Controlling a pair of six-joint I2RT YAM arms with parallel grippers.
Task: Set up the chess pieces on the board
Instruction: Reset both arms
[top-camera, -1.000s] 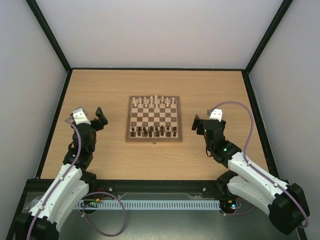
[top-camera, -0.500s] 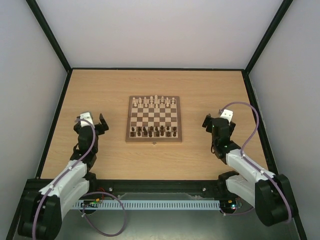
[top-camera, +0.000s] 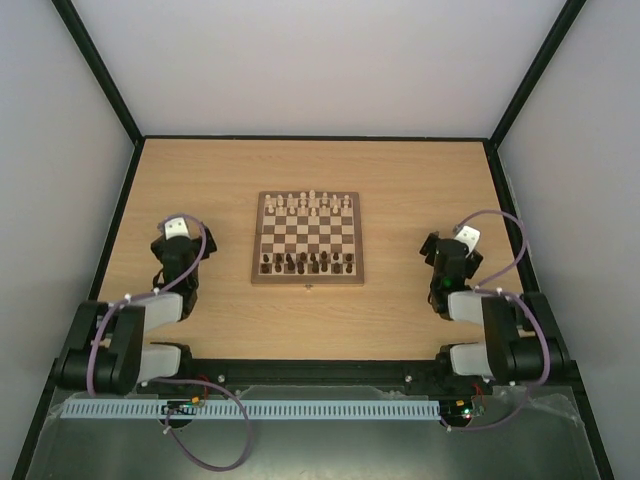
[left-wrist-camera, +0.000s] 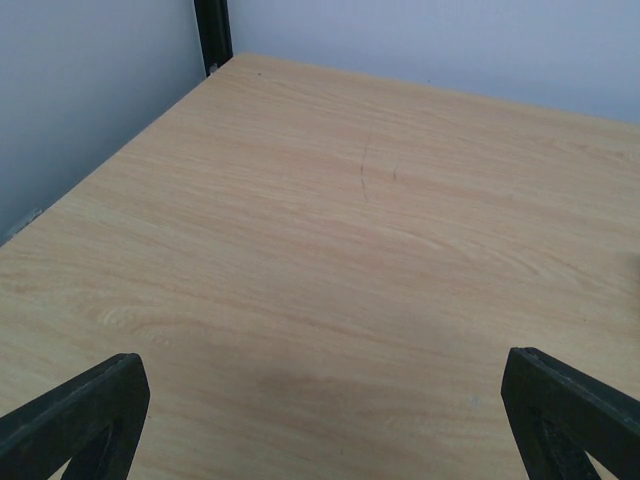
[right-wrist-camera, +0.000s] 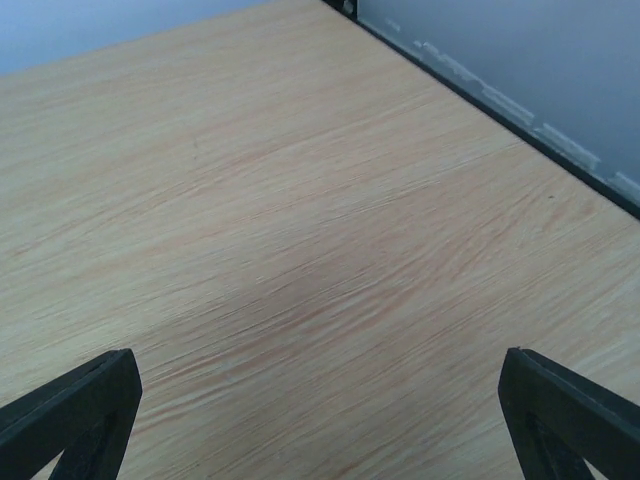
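The board (top-camera: 308, 232) lies at the middle of the table in the top view. Several dark brown chess pieces (top-camera: 307, 263) stand in its two near rows, and pale pieces (top-camera: 310, 204) stand in its two far rows. My left gripper (top-camera: 181, 248) hangs left of the board and well apart from it, on a folded arm. Its fingers (left-wrist-camera: 75, 420) are spread wide over bare wood, so the left gripper (left-wrist-camera: 325, 420) is open and empty. My right gripper (top-camera: 447, 256) hangs right of the board. The right gripper (right-wrist-camera: 320, 420) is also open, with nothing between its fingers (right-wrist-camera: 570, 415).
The wooden table (top-camera: 400, 180) is enclosed by grey walls with a black frame (top-camera: 112, 245). In the left wrist view the left wall and a black corner post (left-wrist-camera: 213, 35) show. The right wrist view shows the table's right edge (right-wrist-camera: 500, 125).
Both arms have drawn back toward their bases and folded up. Each gripper has stayed beside the board and open.
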